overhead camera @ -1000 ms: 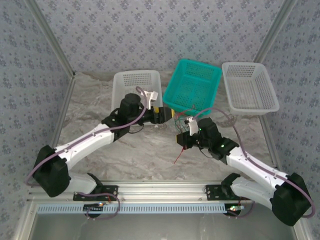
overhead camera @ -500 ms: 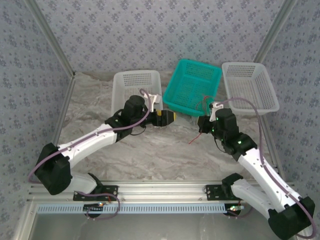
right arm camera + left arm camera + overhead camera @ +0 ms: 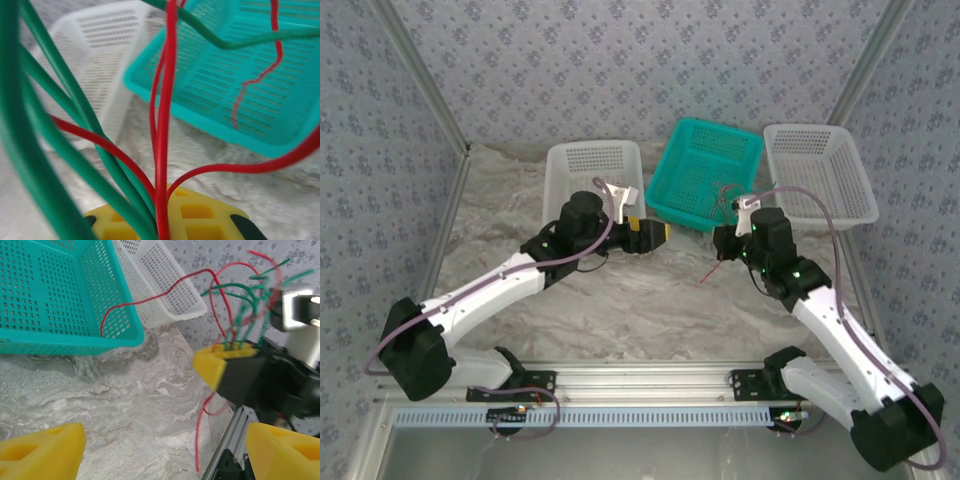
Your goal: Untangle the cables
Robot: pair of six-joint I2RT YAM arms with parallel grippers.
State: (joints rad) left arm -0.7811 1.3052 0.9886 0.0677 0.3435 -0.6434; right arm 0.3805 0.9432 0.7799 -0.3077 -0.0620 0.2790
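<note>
The right pincer (image 3: pixel 724 243) is clamped on the cables (image 3: pixel 164 125), a bunch of red and green wires held above the worktop (image 3: pixel 620 300) near the teal basket (image 3: pixel 60 340). One red strand reaches to the basket, and the left pincer (image 3: pixel 653 232) stands apart and empty nearby. If the right arm pulls away, that strand could snag in the basket's holes and drag it, and a left grab at the bunched wires could catch several and tighten the tangle.
</note>
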